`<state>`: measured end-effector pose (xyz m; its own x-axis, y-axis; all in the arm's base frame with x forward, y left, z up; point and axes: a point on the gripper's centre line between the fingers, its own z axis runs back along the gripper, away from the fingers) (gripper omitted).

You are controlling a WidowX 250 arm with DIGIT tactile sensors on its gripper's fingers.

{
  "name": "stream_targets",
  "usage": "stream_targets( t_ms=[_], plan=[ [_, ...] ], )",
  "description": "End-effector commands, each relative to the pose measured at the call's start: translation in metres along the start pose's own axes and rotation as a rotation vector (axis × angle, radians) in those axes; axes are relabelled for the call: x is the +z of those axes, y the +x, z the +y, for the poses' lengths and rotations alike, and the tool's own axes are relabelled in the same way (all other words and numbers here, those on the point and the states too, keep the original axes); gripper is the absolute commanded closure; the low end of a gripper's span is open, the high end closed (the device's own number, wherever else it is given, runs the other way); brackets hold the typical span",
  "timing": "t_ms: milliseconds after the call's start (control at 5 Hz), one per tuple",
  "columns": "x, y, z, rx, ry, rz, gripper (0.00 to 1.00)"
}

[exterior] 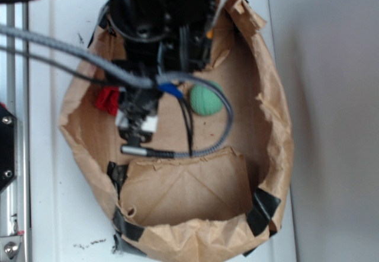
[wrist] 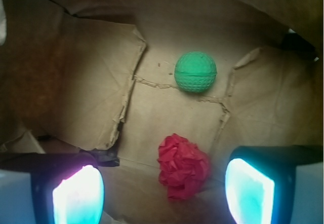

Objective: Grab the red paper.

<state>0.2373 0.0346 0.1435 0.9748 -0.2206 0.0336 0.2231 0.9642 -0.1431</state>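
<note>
On the brown floor of the bag [wrist: 91,82], the red paper [wrist: 183,166] lies crumpled between the two glowing fingers [wrist: 249,191] of the gripper [wrist: 164,193], nearer the right one, touching neither. The jaws stand spread wide, grasping nothing. A green ball [wrist: 195,71] sits at twelve o'clock from the paper, well apart. From outside, the black arm [exterior: 157,31] hangs over the bag's torn rim [exterior: 278,125], the paper [exterior: 108,100] peeks out at its nine o'clock, the ball [exterior: 206,99] at three.

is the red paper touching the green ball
No, in the wrist view the red paper lies apart from the green ball, bare brown bag floor between them.
</note>
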Motion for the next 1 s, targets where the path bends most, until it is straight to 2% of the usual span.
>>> stream_targets(
  t_ms=[0, 200, 400, 600, 800],
  plan=[
    [0.013, 0.006, -0.001, -0.001, 0.022, -0.049, 0.00],
    [-0.028, 0.008, 0.012, -0.026, 0.061, -0.036, 0.00],
    [-0.060, 0.004, 0.018, -0.051, 0.074, -0.015, 0.00],
    [-0.093, -0.006, 0.023, -0.069, 0.052, 0.046, 0.00],
    [-0.105, -0.014, 0.021, -0.097, 0.020, 0.103, 0.00]
  ],
)
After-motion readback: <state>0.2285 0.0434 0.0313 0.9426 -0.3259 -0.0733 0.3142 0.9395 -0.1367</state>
